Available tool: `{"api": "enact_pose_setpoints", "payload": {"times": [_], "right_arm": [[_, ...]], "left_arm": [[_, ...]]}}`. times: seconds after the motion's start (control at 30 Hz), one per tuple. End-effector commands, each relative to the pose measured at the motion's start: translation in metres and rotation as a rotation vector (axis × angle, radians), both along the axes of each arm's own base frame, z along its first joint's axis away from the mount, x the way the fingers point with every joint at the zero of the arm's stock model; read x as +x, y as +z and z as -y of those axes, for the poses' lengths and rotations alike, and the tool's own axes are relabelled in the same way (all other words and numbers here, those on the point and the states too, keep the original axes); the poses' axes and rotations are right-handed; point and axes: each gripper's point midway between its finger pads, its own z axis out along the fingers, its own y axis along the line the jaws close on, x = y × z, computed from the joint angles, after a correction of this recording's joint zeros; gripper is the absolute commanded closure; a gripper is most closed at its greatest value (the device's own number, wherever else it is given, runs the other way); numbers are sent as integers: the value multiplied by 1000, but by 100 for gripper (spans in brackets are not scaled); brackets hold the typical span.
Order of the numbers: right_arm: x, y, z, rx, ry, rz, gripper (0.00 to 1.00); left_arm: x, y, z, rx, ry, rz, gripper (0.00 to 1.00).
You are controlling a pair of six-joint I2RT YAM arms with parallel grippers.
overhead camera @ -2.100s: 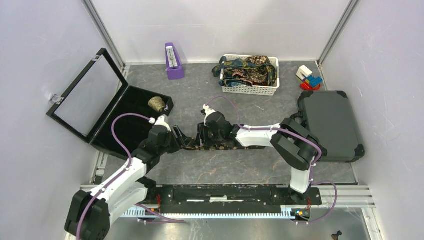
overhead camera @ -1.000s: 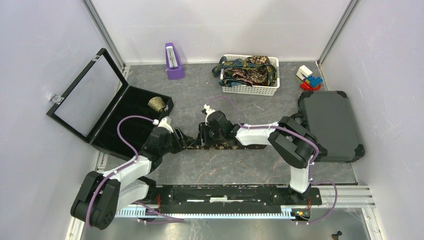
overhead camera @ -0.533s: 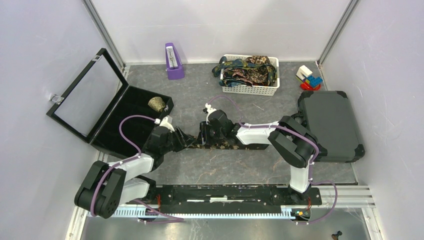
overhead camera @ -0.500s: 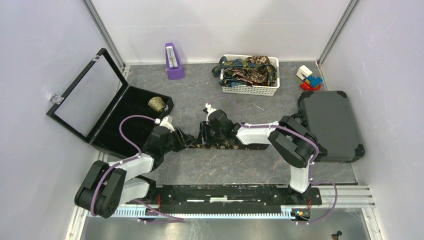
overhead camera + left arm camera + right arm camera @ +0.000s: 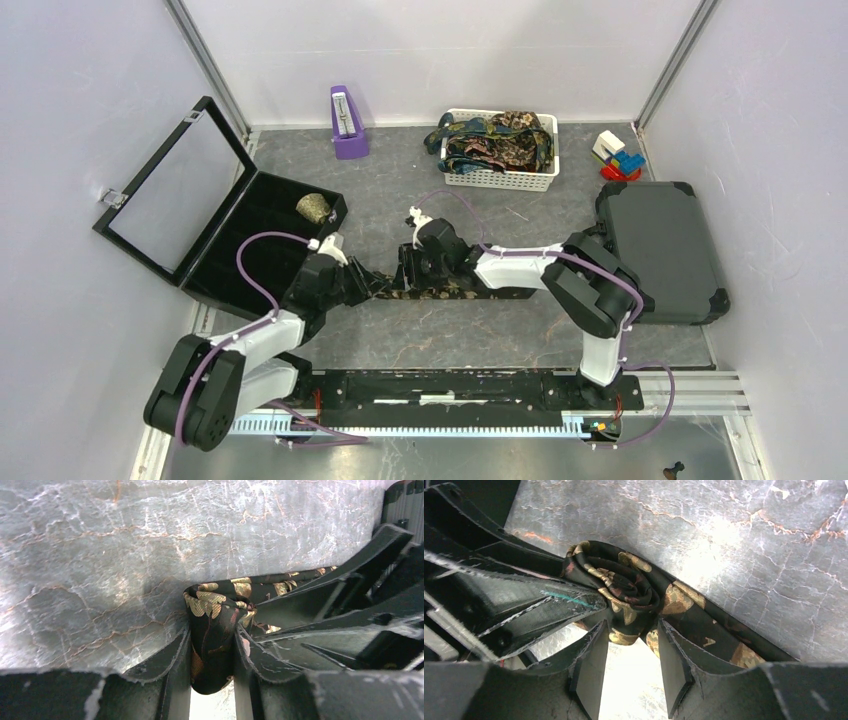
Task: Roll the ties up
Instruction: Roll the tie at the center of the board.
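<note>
Marbled grey tabletop (image 5: 450, 340) runs under everything you see. Low in the middle of the top view, your two grippers meet nose to nose over one dark tie (image 5: 445, 291) printed with gold paisley. Its left end is wound into a tight roll, and the rest lies flat on the surface, running off to the right.

Your left gripper (image 5: 212, 632) pinches that roll, its fingers (image 5: 172, 662) pressed against both sides of the fabric. Your right gripper (image 5: 631, 630) is open at the same roll from the opposite side, with its fingers apart.

Farther up, at the left, the open black case (image 5: 250, 230) holds one rolled tie (image 5: 314, 208). At the right lies a shut grey case (image 5: 660, 250). Along the back wall stand a purple metronome (image 5: 347, 124), a white basket (image 5: 500, 180) heaped with loose ties (image 5: 495, 140), and toy blocks (image 5: 617, 155).
</note>
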Motion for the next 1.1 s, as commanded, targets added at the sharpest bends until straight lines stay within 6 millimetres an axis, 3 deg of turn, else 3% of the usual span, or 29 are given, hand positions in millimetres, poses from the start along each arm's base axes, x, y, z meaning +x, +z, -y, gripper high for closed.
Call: {"api": "enact_pose_setpoints", "payload": {"times": [0.0, 0.33, 1.07], "right_arm": [[9, 48, -6, 59, 24, 93, 51], [6, 68, 7, 79, -7, 135, 51], [-6, 65, -18, 137, 21, 119, 59]], "left_arm": [[-1, 5, -9, 49, 28, -6, 75], [-11, 3, -33, 148, 116, -80, 79], [-18, 14, -49, 265, 168, -106, 80]]}}
